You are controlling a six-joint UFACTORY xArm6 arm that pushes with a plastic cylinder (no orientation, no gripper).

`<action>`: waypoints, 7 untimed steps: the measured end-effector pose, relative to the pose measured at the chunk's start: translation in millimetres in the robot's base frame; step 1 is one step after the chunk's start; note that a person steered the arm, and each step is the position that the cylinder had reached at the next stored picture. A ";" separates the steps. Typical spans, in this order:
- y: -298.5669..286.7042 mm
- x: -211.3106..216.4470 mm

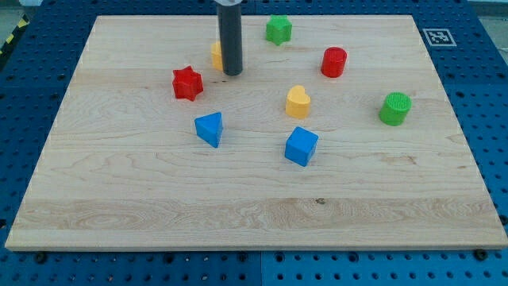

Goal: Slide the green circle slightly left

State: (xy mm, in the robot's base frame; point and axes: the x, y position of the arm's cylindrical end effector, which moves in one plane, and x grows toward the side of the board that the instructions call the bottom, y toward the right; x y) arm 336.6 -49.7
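The green circle (394, 109) is a short green cylinder at the view's right side of the wooden board (238, 214). My tip (232, 73) is in the upper middle of the board, far to the left of the green circle. It stands just in front of a yellow block (217, 55) that the rod mostly hides, and to the right of the red star (187, 83).
A green star (279, 29) sits near the top edge. A red cylinder (334, 62) lies up and left of the green circle. A yellow heart (298, 102), a blue cube (301, 146) and a blue triangle (210, 129) lie mid-board.
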 end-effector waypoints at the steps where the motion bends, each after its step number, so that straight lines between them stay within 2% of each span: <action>1: -23.7 0.0; 2: -22.7 0.0; 4: 92.0 0.2; 5: 124.1 0.5; 7: 166.0 43.4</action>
State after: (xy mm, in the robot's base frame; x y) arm 380.0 116.3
